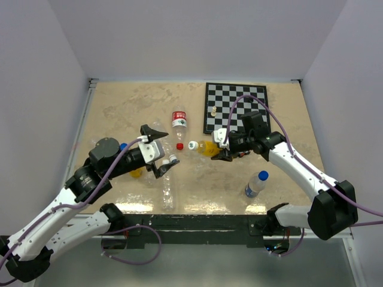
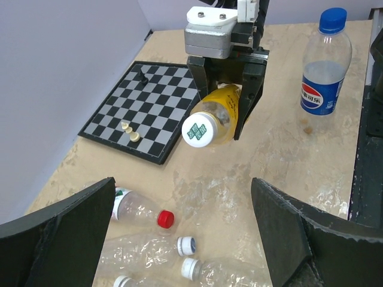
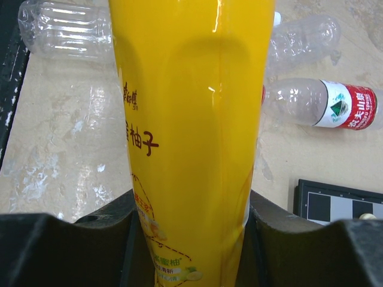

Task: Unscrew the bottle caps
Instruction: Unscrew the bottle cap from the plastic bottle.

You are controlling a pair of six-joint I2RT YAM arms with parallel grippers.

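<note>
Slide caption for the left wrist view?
Right gripper holds the yellow bottle sideways, white cap toward the open left gripper; chessboard and upright blue-capped bottle beyond.

**Mostly plastic, one stone-look bench**

The orange bottle (image 3: 191, 119) is smooth, glossy plastic with bright highlights; its white cap (image 2: 198, 130) is plastic too; the clear bottles (image 3: 66, 30) are thin, crinkled, shiny plastic; the bench (image 1: 131, 107) looks like polished beige stone, reflective near the front; the chessboard (image 2: 149, 101) is matt; the right pincer (image 2: 216, 119) has matt black fingers (image 2: 248, 89) under bare silver metal.

Capped orange bottle (image 2: 216, 110) horizontal in right claw (image 2: 219, 121)
</note>
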